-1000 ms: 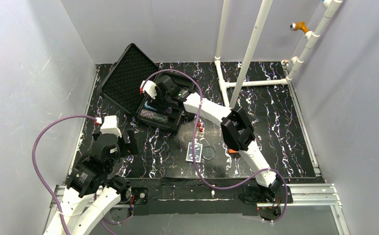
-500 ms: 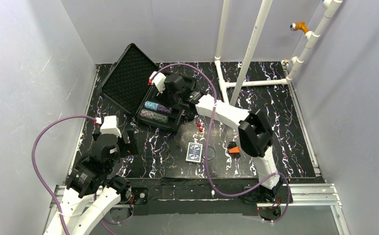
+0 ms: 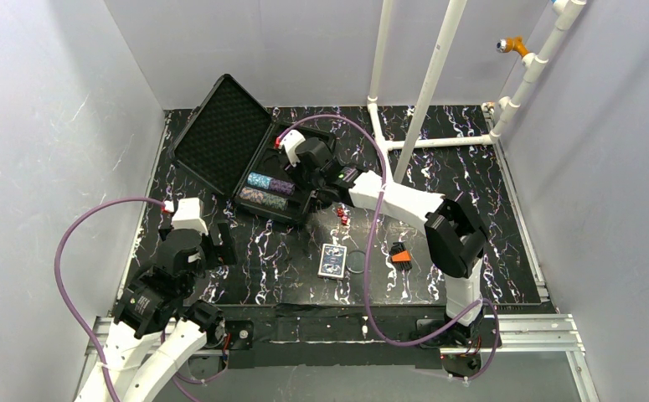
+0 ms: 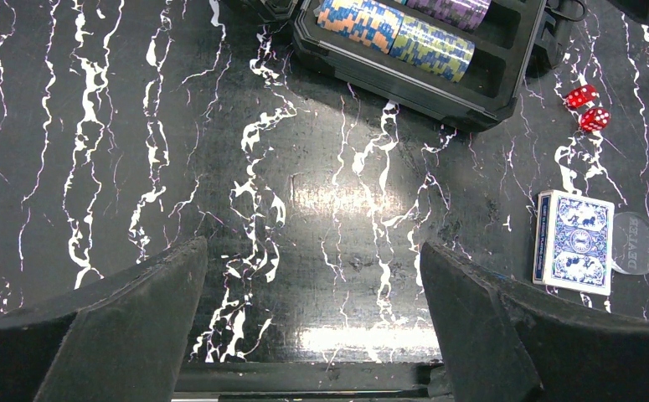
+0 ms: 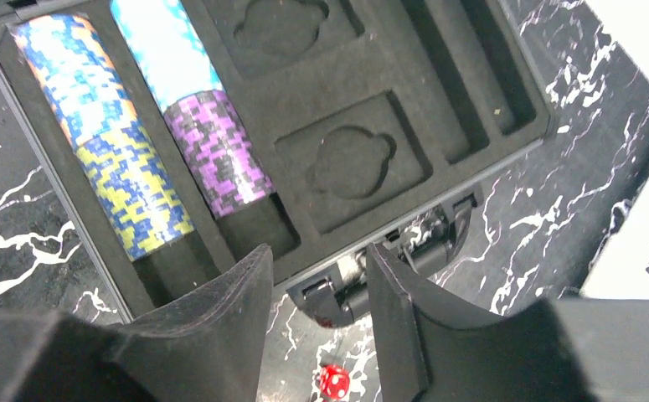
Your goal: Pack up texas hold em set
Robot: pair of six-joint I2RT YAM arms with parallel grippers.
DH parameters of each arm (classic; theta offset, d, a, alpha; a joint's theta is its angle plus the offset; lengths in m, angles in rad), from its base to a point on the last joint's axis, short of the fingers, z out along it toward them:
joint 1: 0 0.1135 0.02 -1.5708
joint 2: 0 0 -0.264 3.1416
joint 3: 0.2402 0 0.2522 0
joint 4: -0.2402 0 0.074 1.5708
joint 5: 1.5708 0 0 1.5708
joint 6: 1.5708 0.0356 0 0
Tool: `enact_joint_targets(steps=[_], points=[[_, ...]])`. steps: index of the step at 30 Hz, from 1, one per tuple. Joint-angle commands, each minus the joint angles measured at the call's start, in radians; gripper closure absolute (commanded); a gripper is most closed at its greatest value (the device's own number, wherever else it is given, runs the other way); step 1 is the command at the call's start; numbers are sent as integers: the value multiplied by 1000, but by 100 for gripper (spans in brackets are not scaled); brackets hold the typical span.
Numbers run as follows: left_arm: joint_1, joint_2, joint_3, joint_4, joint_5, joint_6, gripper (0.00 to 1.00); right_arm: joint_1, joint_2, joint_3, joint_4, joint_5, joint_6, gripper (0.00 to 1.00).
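Your right hand (image 5: pixel 316 258) is drawing back over the case's edge, narrowly parted and empty (chip rolls (image 5: pixel 115 167) seated), so the card deck (image 4: pixel 574 241) and disc (image 4: pixel 639 243) come next.

From above I get bright, even light, a faint blue cast on the walls and only soft shadows on the worktop (image 3: pixel 488 201). On my left wrist feed the glossy black surface throws a pale glare patch toward the near edge, and the left gripper (image 4: pixel 311 260) looks dark and soft-edged. On the right wrist feed the right gripper (image 5: pixel 316 255) blurs close up, the chip rolls (image 5: pixel 111 142) read crisp, and a white area at the right is blown out.
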Motion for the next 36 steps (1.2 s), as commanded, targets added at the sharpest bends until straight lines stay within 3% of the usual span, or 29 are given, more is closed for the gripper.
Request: enact_joint_targets(steps=[1,6,14,20,36], points=[[6,6,-8,6,-6,10,2,-9,-46,-5,-31,28,93,50],[6,2,-8,6,-6,9,2,-12,-44,-26,-67,-3,125,58],[6,6,-7,6,-5,10,2,-12,-7,-19,-109,-59,144,81],[6,5,-8,5,-5,10,2,-12,35,10,-141,-86,144,90],[8,43,-5,5,-2,10,2,-12,119,49,-158,-203,178,94]])
